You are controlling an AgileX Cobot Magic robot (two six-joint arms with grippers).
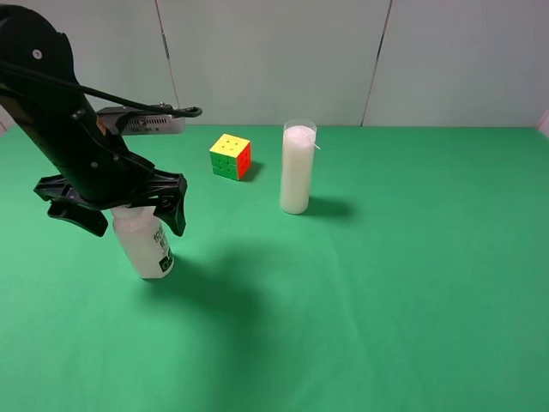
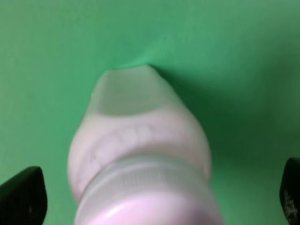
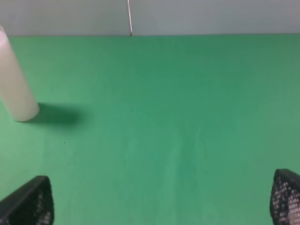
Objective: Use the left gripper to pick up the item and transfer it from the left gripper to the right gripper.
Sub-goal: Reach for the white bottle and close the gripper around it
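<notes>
Green cloth: flat and matte; it carries the glass candle and everything else on the table.
Left gripper: well apart from the candle, on my left-arm side. The jaws are spread on either side of the bottle's top. The wrist view shows green in both gaps, so I judge there is no contact yet.
Right gripper: jaws spread with nothing between them; the candle stands well off to one side of it.
Glass candle: upright, my landmark.
White plastic bottle: stands on the cloth, well apart from the candle on the left-arm side and nearer the camera.
Handling: I judge it light, smooth and thin-walled, so it could tip, slip or dent.
Hold: the ribbed cap or the shoulder under it looks stiffest, and leaves the body free for the handover.
Puzzle cube: near the candle, not involved.
</notes>
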